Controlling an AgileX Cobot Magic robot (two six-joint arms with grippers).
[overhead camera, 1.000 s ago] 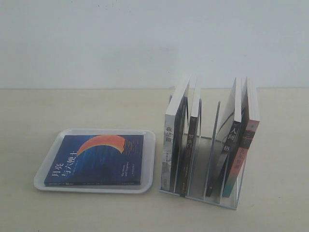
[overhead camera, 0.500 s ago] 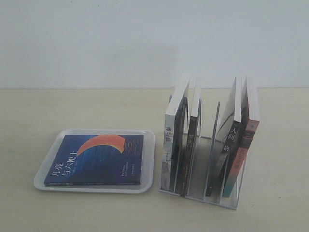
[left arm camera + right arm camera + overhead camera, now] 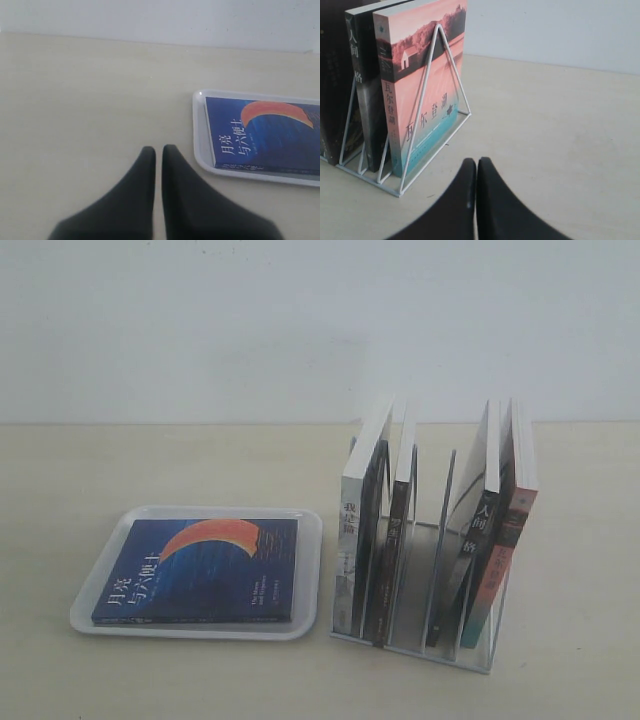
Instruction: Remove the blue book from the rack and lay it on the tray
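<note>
Desk: Whereabouts of the blue book [image 3: 200, 570]?

Field: Lying flat, cover up, inside the white tray [image 3: 200, 510] on the left of the pale table [image 3: 150, 460] in the exterior view. Orange-red crescent and white title plainly showing. Sitting wholly within the raised rim, spine on the near side.

Desk: And the rack [image 3: 441, 540]?

Field: Standing upright just beside the tray's right edge; not touching. Holding four books on end: a white-spined book [image 3: 350, 535] and a slim dark book [image 3: 397, 540] toward the left side, a black-spined book [image 3: 481, 525] and a red-spined book [image 3: 507, 550] at the right end, all leaning slightly.

Desk: State of the left gripper [image 3: 158, 150]?

Field: Hovering over bare table, near the tray's corner but apart from it. Black fingers drawn almost together, only a thin slit between them, gripping nothing.

Desk: And the right gripper [image 3: 477, 161]?

Field: Low over the table, near the rack's outer wire end and the red-spined book's pink cover, touching neither. Fingertips pressed together, nothing between them.
</note>
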